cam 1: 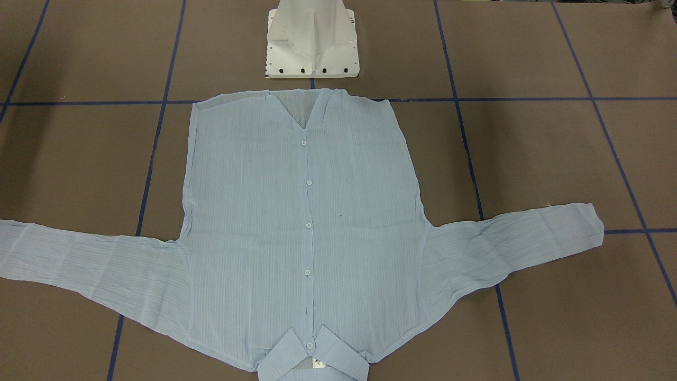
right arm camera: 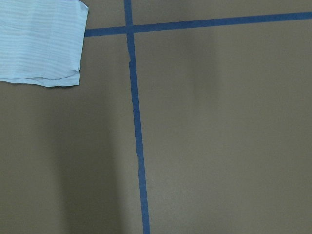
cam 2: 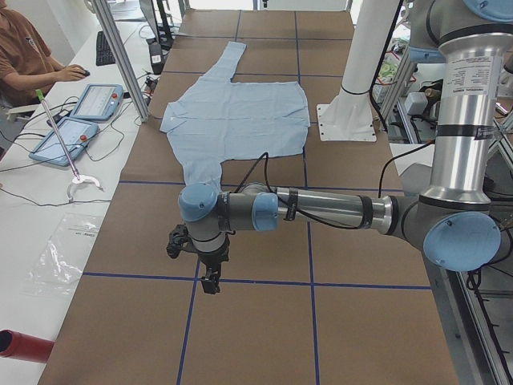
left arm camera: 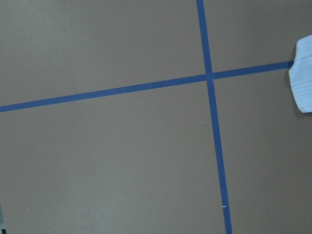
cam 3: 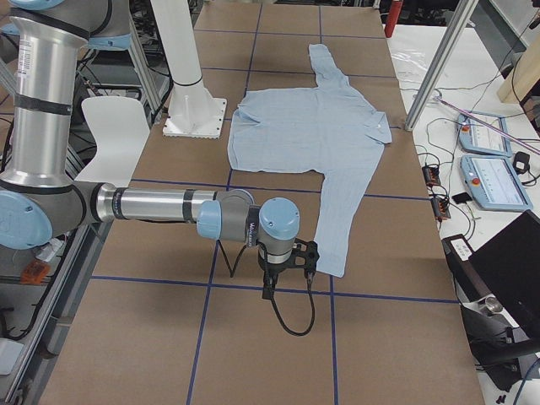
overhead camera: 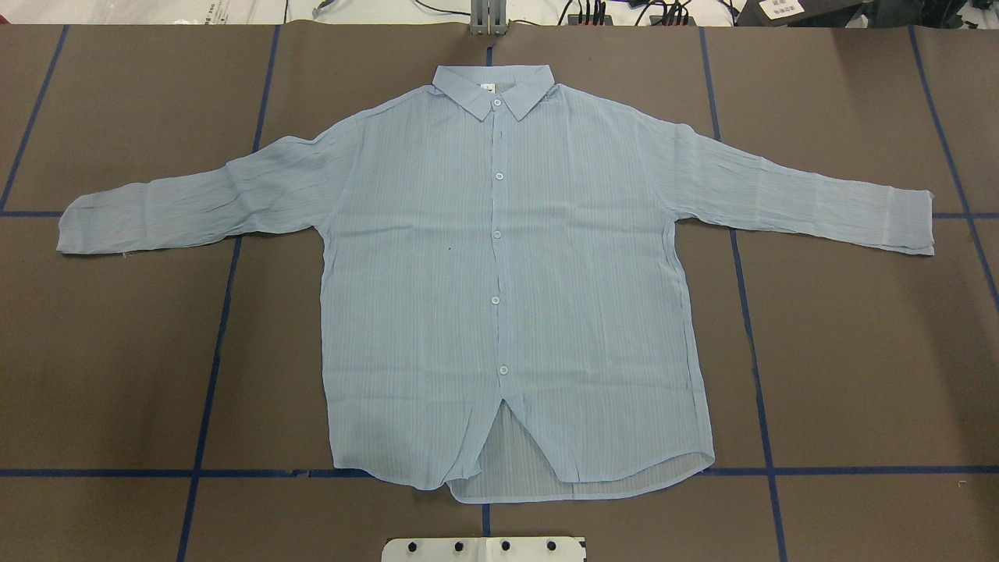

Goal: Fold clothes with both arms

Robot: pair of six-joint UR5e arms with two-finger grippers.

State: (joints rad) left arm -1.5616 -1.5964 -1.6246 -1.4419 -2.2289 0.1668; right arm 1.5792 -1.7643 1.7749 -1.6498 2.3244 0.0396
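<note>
Both grippers should, I judge, start at the sleeve ends, pinching only the thin cloth's edge and lifting together so the shirt does not skew. The left arm and right arm stretch out level, wrists bent down. The left gripper and right gripper hang over the table. The left cuff and right cuff each lie just inward of their jaws, untouched. The jaws stand apart.

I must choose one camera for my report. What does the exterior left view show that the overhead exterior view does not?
Only exterior left: the left arm stretched low over the table, and a seated operator. Only overhead: the buttons and the split hem. Both: the shirt spread flat, sleeves out, and the white base.
</note>
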